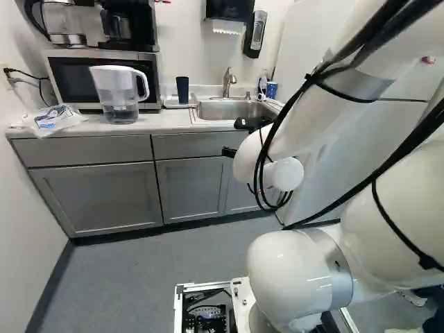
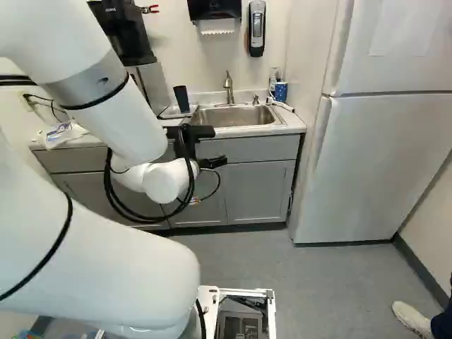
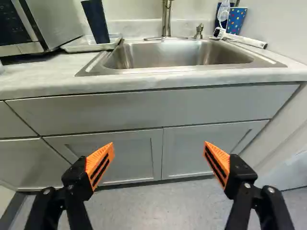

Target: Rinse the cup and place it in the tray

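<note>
My gripper (image 2: 213,162) is in front of the cabinets below the counter, largely hidden by the arm's end. In the wrist view the gripper (image 3: 159,147) stands wide open, with nothing between its orange pads and cabinet doors ahead. A dark blue cup (image 3: 96,21) stands upright on the white tray (image 3: 115,41), left of the sink in the base views. Across the sink, a blue patterned cup (image 3: 237,20) stands in the corner by a brush. Neither cup is touched by the gripper.
The steel sink (image 3: 177,53) with its faucet (image 3: 166,17) is set into the counter (image 3: 43,79) ahead. A microwave (image 1: 104,73) and a water pitcher (image 1: 119,94) stand beyond the tray. A fridge (image 2: 381,162) rises at the counter's other end.
</note>
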You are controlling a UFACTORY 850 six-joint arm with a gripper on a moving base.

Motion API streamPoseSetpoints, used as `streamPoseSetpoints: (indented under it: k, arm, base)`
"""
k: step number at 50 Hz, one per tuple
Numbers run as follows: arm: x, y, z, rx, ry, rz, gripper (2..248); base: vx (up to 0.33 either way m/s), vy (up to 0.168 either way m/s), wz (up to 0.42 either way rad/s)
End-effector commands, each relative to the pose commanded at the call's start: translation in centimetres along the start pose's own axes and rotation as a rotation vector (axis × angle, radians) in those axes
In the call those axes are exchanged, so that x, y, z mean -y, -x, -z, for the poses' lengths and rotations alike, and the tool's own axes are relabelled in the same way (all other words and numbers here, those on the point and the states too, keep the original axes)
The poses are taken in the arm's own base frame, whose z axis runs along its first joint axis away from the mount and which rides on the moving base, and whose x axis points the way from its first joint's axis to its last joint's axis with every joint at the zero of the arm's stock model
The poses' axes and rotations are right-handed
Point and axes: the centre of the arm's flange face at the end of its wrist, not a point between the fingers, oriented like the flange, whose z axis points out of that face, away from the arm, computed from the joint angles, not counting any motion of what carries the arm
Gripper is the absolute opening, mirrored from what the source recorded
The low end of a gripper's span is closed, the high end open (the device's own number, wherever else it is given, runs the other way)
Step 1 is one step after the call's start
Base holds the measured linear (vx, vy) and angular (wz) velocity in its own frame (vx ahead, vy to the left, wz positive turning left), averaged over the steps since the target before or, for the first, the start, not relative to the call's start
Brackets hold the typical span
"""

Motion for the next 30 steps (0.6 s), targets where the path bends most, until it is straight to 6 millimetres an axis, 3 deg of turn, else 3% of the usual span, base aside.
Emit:
streamPoseSetpoints:
  k: [30]
  arm:
    - [0.0,1.8,1.4,-0.041,0.005,0.003,247]
  base:
    - [0.0,0.0,0.0]
